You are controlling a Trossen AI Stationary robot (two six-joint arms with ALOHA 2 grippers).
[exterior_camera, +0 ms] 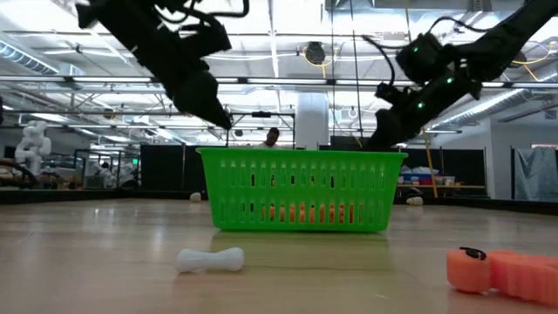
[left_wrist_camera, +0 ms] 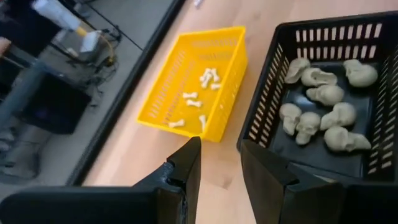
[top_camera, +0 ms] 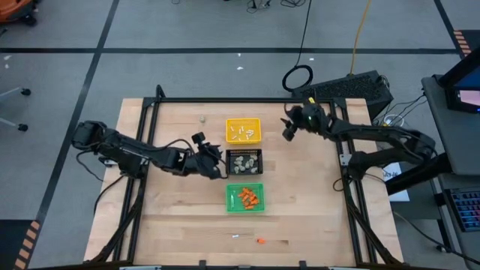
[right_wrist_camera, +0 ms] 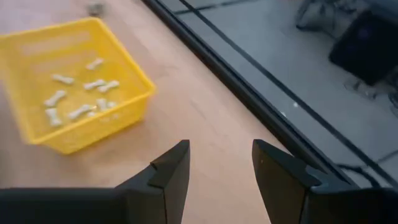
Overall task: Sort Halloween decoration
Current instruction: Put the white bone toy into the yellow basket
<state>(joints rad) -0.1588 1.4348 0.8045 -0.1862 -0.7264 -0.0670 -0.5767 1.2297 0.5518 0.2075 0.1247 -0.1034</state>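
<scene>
Pale wood covers the desk (top_camera: 180, 217), where three small square trays stand in a row down the middle: a yellow tray (top_camera: 244, 130) farthest back, a black tray (top_camera: 244, 161) in the middle and a green tray (top_camera: 245, 196) nearest the front edge.

White bone-shaped sticks (left_wrist_camera: 199, 93) lie in the yellow tray, beige-grey skull lumps (left_wrist_camera: 320, 112) fill the black tray, and orange bits (top_camera: 250, 198) sit in the green tray. Loose pieces remain on the wood: one white stick (exterior_camera: 210, 259) and one orange piece (exterior_camera: 501, 270) near the front edge, and a small lump (top_camera: 202, 118) near the back, left of the yellow tray.

Stretched well above the wood from the desk's left side, the left arm bends at the elbow and ends with the left tool (top_camera: 217, 168) just beside the black tray's left wall. Its fingers (left_wrist_camera: 186, 171) stand apart with nothing between them, over bare wood between the yellow and black trays.

Reaching in from the right, the right arm holds the right tool (top_camera: 287, 130) raised above the desk, to the right of the yellow tray. Its fingers (right_wrist_camera: 171, 171) are spread and empty.
</scene>
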